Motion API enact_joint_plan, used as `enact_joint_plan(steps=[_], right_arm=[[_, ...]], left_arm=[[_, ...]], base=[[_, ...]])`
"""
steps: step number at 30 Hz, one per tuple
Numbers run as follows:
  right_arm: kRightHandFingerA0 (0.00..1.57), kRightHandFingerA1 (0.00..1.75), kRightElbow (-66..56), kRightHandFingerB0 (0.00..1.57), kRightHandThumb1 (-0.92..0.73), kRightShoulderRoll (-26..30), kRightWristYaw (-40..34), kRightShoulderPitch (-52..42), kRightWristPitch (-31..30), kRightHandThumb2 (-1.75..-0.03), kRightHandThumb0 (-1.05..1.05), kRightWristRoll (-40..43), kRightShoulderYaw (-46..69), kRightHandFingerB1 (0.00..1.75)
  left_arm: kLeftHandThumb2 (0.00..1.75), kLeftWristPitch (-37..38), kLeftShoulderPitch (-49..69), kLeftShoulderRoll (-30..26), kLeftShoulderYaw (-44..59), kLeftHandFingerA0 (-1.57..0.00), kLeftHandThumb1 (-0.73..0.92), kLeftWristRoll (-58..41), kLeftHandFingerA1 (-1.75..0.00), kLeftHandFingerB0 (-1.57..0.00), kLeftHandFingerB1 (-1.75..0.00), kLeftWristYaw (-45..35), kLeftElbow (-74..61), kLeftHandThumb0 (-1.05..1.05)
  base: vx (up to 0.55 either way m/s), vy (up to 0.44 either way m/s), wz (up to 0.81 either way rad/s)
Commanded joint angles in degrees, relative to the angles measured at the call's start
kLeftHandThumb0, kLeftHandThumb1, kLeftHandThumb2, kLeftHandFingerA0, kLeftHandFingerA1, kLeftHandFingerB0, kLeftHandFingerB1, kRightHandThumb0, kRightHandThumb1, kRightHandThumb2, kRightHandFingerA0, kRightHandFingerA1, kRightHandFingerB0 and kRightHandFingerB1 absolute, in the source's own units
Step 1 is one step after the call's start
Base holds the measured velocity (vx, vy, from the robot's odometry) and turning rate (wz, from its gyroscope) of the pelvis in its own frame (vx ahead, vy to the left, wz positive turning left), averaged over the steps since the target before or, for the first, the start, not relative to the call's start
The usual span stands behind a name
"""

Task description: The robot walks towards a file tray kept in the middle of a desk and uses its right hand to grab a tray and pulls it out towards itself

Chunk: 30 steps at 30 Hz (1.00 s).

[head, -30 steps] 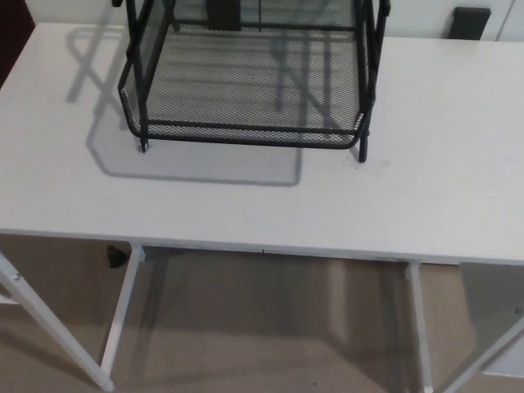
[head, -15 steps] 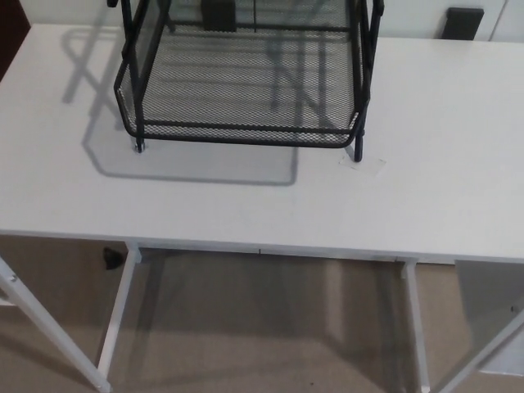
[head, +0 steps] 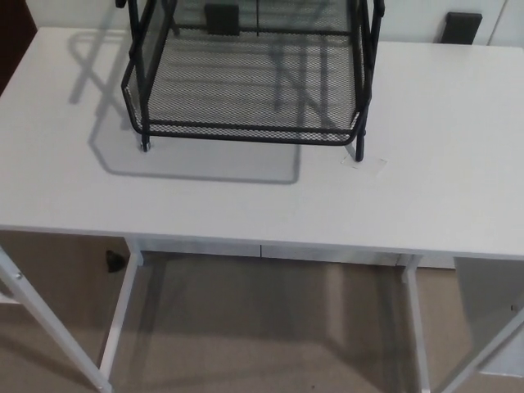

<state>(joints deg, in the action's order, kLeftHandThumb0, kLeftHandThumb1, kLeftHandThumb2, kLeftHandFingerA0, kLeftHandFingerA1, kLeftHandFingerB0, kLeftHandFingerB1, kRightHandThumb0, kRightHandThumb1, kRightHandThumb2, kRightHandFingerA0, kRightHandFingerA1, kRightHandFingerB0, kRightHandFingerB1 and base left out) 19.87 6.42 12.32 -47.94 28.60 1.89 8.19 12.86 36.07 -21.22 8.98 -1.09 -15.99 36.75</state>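
A black wire-mesh file tray (head: 246, 82) stands on the white desk (head: 246, 196), at the top middle of the head view. Its lowest mesh tray sits in a black frame with upright posts at the corners; the upper part of the rack is cut off by the picture's top edge. The tray's front rim faces me. Neither of my hands shows in this view.
The desk's front edge (head: 262, 233) runs across the middle of the picture, with white legs (head: 123, 311) and beige carpet below. A dark object (head: 463, 26) stands at the far right behind the desk. A small dark thing (head: 115, 260) lies on the floor.
The whole picture has shifted slightly between frames, so the camera has moved; the rack and desk keep their places relative to each other.
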Motion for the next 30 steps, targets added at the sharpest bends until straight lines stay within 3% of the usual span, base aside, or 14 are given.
enact_joint_plan(steps=[1, 4, 5, 9, 21, 25, 26, 30], right_arm=[[0.66, 0.52, 2.99, 0.49, -0.54, 1.90, -2.50, 3.00, 4.10, -0.56, -0.49, -2.81, 0.40, 0.43], [0.65, 0.51, 3.19, 0.49, -0.54, 2.25, -3.14, 3.96, 3.33, -0.56, -0.49, -3.61, -0.09, 0.43], [0.58, 0.61, 2.19, 0.43, -0.43, 1.92, -2.32, 3.17, 3.07, -0.79, -0.51, -2.63, -0.24, 0.54], [0.58, 0.59, 3.84, 0.42, -0.44, 2.71, -2.74, 4.82, 2.64, -0.80, -0.53, -3.19, -0.26, 0.53], [0.57, 0.60, -2.67, 0.44, -0.44, 2.70, -1.73, 3.60, -2.61, -0.78, -0.46, -2.22, -1.10, 0.54], [0.57, 0.60, -0.59, 0.44, -0.44, 2.78, -1.46, 4.62, -1.64, -0.79, -0.49, -2.09, -1.16, 0.54], [0.64, 0.50, -0.78, 0.49, -0.54, 2.79, -1.57, 4.52, -1.68, -0.56, -0.44, -2.22, -1.18, 0.44], [0.64, 0.50, -4.02, 0.50, -0.55, 2.81, -1.98, 3.22, -4.02, -0.56, -0.40, -2.90, -1.60, 0.44]], left_arm=[[0.69, 4.14, -1.47, -1.06, -1.05, -0.23, 0.63, 2.43, -0.42, -0.21, -0.38, 1.29, -0.06, -0.37], [0.69, 4.29, -2.26, -1.00, -0.79, -0.23, 0.63, 1.75, -0.42, -0.21, -0.38, 0.91, 0.09, -0.37], [0.70, 4.32, -1.86, -1.06, -0.44, -0.23, 0.63, 1.25, -0.42, -0.21, -0.38, 0.42, -0.24, -0.38], [0.69, 3.76, -2.69, -0.87, -0.21, -0.23, 0.63, 0.74, -0.41, -0.21, -0.37, 0.04, -0.24, -0.38], [0.69, 2.52, -3.19, -0.89, -0.18, -0.23, 0.62, 0.74, -0.41, -0.21, -0.37, -0.04, -2.10, -0.38], [0.69, 1.51, -2.77, -1.00, -0.25, -0.23, 0.63, 0.86, -0.40, -0.21, -0.37, -0.01, -3.64, -0.37], [0.69, 1.54, -2.85, -0.98, -0.23, -0.24, 0.63, 0.84, -0.41, -0.21, -0.37, -0.03, -3.50, -0.37], [0.69, 1.88, -3.28, -0.88, -0.13, -0.23, 0.64, 0.46, -0.41, -0.20, -0.37, -0.49, -2.48, -0.37]], base=[[0.00, 0.000, 0.00], [0.00, 0.000, 0.00], [0.00, 0.000, 0.00], [0.00, 0.000, 0.00], [0.00, 0.000, 0.00], [0.00, 0.000, 0.00], [0.00, 0.000, 0.00], [0.00, 0.000, 0.00]])
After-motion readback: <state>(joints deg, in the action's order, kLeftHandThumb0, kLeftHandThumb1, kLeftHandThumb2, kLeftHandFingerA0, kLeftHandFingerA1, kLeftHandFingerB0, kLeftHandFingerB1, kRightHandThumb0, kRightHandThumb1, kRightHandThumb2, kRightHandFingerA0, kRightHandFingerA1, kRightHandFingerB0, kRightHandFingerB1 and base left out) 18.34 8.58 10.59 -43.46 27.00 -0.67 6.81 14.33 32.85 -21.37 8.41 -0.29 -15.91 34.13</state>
